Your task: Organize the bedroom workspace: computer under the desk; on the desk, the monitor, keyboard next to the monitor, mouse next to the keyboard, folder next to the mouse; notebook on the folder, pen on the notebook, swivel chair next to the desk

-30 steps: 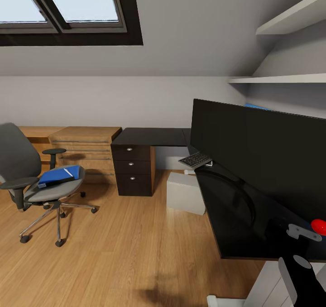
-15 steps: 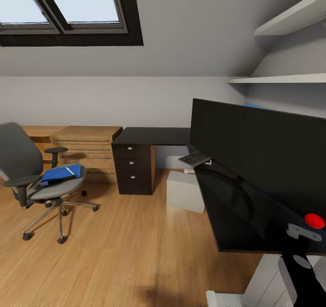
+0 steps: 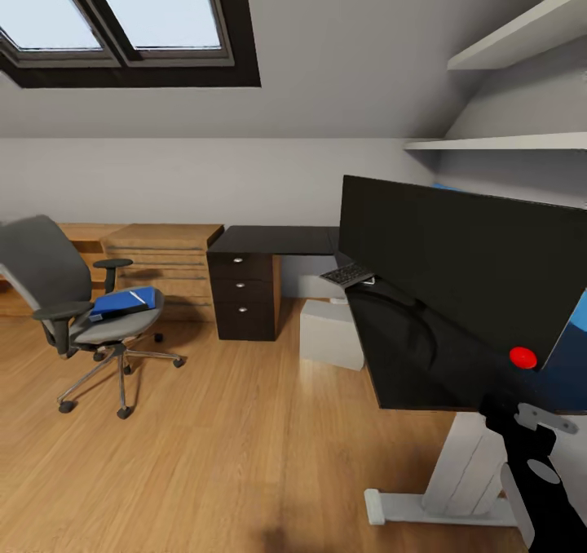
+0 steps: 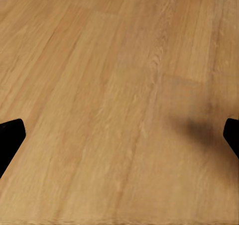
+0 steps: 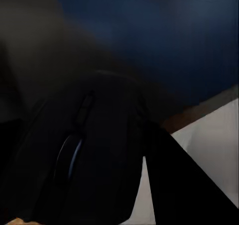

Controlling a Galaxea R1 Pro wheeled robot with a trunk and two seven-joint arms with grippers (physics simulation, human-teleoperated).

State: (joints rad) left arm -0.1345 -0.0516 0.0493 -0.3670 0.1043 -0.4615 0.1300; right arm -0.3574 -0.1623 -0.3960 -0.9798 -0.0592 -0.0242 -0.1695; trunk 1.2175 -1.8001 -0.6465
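Right end effector [image 5: 99, 185] grips the mouse [image 5: 94, 150], left one [image 4: 119, 135] gapes wide above the floor [image 4: 114, 60], folder [image 3: 124, 302] on the swivel chair [image 3: 81, 308].

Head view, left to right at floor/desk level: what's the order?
swivel chair with folder on its seat → wooden cabinet → desk drawers → computer → monitor

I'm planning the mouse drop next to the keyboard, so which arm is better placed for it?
Right. The right claw seems to grip the mouse, and that arm is beside the desk holding the keyboard. The left claw hangs open over floor.
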